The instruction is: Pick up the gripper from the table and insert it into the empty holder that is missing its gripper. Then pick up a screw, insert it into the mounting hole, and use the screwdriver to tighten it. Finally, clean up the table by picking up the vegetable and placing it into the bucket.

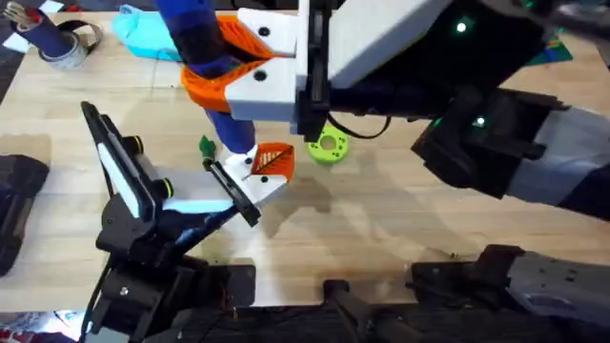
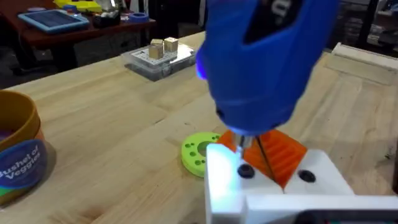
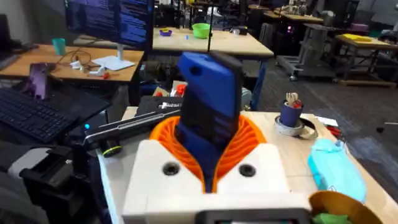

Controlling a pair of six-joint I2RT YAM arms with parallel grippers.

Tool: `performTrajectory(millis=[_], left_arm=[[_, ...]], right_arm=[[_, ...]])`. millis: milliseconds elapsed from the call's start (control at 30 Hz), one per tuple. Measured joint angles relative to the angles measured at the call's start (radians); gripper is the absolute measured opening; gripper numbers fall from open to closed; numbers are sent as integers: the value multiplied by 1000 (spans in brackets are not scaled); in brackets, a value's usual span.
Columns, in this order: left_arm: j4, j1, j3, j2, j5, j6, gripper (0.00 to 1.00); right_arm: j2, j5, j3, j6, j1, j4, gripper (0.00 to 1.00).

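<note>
Screwdriver (image 1: 214, 71) work is seen from overhead: the blue handle is clamped between the orange pads of the right gripper (image 1: 250, 65), and the tip is brought down onto the gripper (image 1: 272, 164), the small white-and-orange block near the middle of the surface. That block sits at the end of the holder carried by the left arm, and is that arm's own gripper (image 1: 233, 195), judged shut, though the jaws are partly hidden. A green disc (image 1: 328, 146) lies just beside.

From the left wrist, the shaft is seen meeting a dark screw head (image 2: 245, 171) on the white block. The bit could be cammed out if the handle is tilted, and the screw could be cross-threaded if pressed off axis. The bucket (image 2: 18, 158) stands toward the surface's edge, well apart.

From the right wrist, the handle (image 3: 208, 112) is seen wedged between the orange pads (image 3: 245, 140). A slip in this grasp would let the tool spin uselessly. The vegetable is not told with certainty.
</note>
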Motion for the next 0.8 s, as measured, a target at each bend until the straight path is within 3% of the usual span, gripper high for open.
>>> performTrajectory(millis=[800], left_arm=[[0,0,0,0,0,0,16]], right_arm=[[-26,-10,0,0,0,-38,46]])
